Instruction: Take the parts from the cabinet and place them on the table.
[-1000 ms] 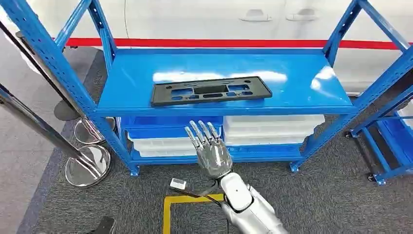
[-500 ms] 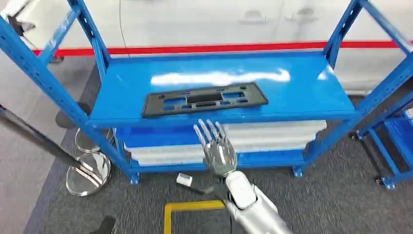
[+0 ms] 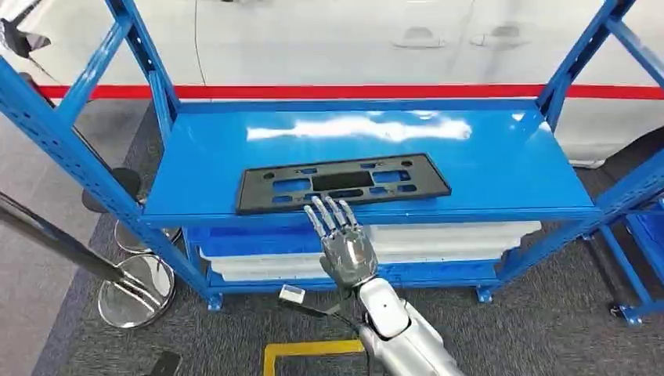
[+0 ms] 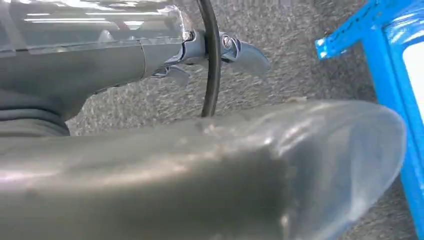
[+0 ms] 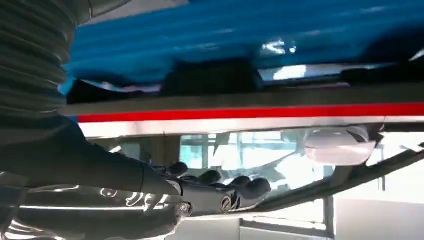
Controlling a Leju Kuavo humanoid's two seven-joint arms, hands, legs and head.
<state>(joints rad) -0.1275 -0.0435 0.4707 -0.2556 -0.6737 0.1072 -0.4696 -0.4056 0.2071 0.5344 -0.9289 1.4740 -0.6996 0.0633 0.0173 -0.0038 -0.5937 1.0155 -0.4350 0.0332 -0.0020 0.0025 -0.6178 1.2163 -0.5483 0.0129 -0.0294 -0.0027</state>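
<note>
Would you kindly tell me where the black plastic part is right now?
In the head view, the black plastic part lies flat near the front edge of the blue shelf, just beyond the right robot hand.

A car workshop or factory floor is showing here. A blue steel rack (image 3: 368,149) with punched uprights is standing on grey carpet tile, white bins (image 3: 438,239) are sitting on its low shelf, and a black plastic car part (image 3: 342,182) is lying on its top shelf. A white car (image 3: 329,47) with door handles is standing just behind. Yellow floor tape (image 3: 309,350) and chrome barrier posts (image 3: 129,286) are marking out the area.
</note>
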